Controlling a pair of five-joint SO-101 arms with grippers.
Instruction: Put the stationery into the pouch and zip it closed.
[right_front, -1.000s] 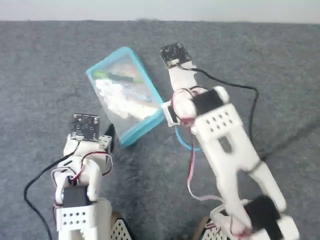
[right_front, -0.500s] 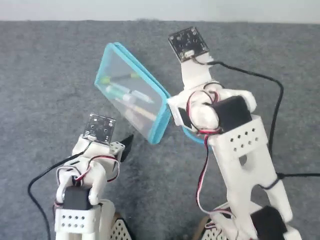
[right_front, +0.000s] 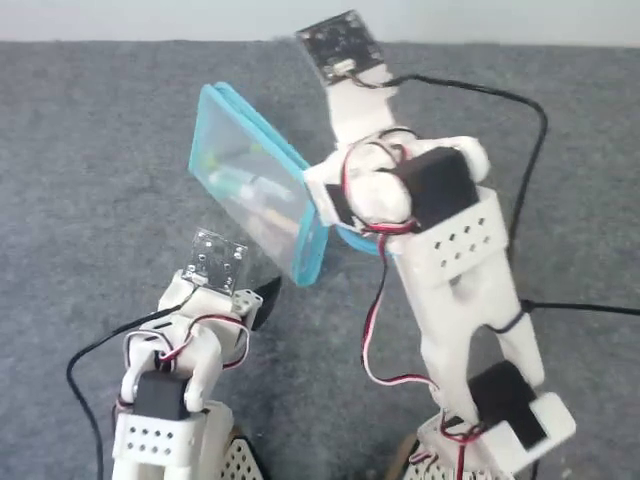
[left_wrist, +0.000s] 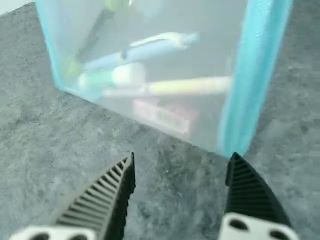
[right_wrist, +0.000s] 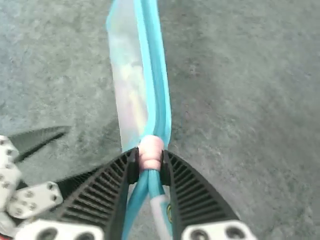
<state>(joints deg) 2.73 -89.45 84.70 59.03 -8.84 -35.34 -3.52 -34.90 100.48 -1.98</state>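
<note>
Grey felt-like table surface (right_front: 90, 140) spreads beneath everything. Right pincer (right_wrist: 150, 159) is clamped narrow on a small pink rounded tab (right_wrist: 150, 149) at the zip edge of a translucent rectangular pouch with turquoise trim (right_front: 250, 180) — the pouch stands up on edge, stretching straight away from those fingertips. Left pincer (left_wrist: 182, 160) is spread wide, holding nothing, with the pouch's clear face just ahead of its tips and apart from them. Inside, against that face — blue, green and yellow pens (left_wrist: 150, 47) and a pinkish rectangular eraser (left_wrist: 165, 116), lying crosswise
</note>
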